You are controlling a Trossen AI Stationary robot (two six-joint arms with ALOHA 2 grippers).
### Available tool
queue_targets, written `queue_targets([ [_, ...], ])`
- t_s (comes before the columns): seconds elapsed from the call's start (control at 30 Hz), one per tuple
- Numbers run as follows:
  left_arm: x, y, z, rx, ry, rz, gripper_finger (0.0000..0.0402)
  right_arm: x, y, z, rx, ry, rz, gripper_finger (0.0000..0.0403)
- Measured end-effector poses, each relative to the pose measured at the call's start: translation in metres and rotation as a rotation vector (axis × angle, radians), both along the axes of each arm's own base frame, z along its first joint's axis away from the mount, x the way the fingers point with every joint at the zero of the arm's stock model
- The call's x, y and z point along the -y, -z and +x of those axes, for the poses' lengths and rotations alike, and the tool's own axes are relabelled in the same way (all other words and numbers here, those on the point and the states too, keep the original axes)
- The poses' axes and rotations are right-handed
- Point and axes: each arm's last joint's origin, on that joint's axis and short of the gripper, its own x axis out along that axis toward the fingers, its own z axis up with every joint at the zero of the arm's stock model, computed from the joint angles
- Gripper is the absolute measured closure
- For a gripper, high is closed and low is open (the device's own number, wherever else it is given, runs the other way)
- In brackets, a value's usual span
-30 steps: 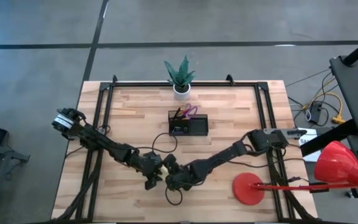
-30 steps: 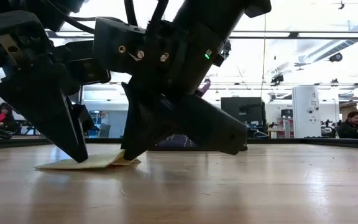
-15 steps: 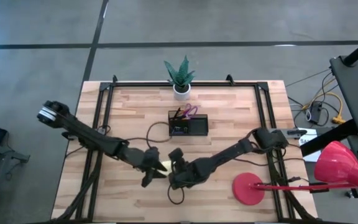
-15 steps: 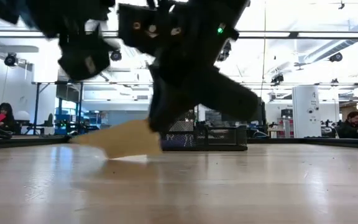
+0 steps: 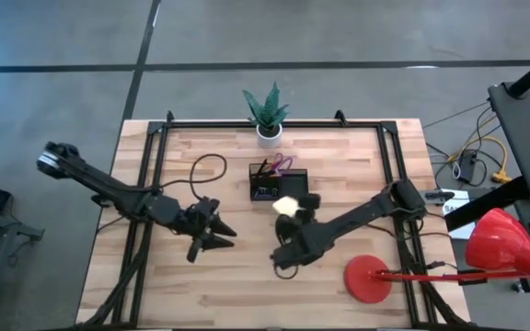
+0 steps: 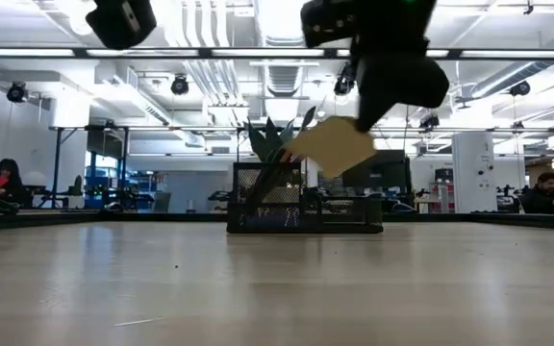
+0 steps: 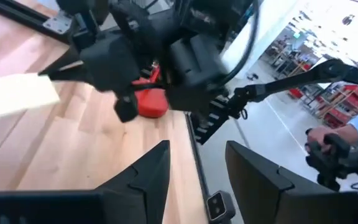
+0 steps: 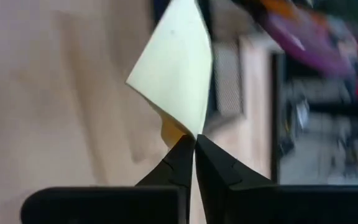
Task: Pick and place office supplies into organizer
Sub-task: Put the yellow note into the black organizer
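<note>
**deskbot_fan:** So the yellow sticky-note pad (image 5: 286, 206) is hanging in the air right now, just off the front edge of the organizer (image 5: 280, 185), which is sitting near the middle of the tabletop (image 5: 339, 156), a bit toward the back edge. The right gripper (image 8: 194, 144) is pinching it by one corner, fingers squeezed together on the paper, so the pad is flopping out past the tips. In the low view it's riding clear above the organizer's mesh wall.

**clampy42:** What's already in the tray?

**deskbot_fan:** The purple-handled scissors (image 5: 282, 163) and some pens are poking out of the back-left compartment. The rest I can't make out.

**clampy42:** And the other arm?

**deskbot_fan:** The left gripper (image 5: 219, 236) is in the air near the left side of the tabletop, fingers apart, holding nothing. Looks like it's still drawing up and back.

**clampy42:** So which step is this?

**deskbot_fan:** I'd say it's carrying the pad over for the drop. Next it's going to need to get the pad centred over a free compartment, come down and let go, and a floppy corner grip could make it land crooked on the rim.

**clampy42:** Any labels readable?

**deskbot_fan:** Nope, no writing I can read anywhere.
</note>
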Motion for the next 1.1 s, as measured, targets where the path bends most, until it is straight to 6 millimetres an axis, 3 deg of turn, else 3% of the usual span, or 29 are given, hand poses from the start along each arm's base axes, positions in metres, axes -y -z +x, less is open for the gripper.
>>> queue_targets([
  [0.33, -0.006, -0.001, -0.011, -0.004, -0.026, 0.029, 0.0261, 0.021, 0.003, -0.010, 0.009, 0.193, -0.076, 0.0395],
  [0.63, -0.015, 0.007, -0.010, -0.116, -0.080, -0.008, 0.0261, 0.062, 0.014, -0.005, 0.013, 0.316, -0.084, 0.0394],
  [0.83, -0.021, 0.007, -0.010, -0.117, -0.099, -0.012, 0.0261, 0.088, 0.015, -0.001, 0.051, 0.264, -0.044, 0.0394],
  [1.1, -0.027, 0.011, -0.010, -0.165, -0.129, 0.006, 0.0261, 0.123, 0.032, -0.001, -0.024, 0.230, -0.036, 0.0394],
])
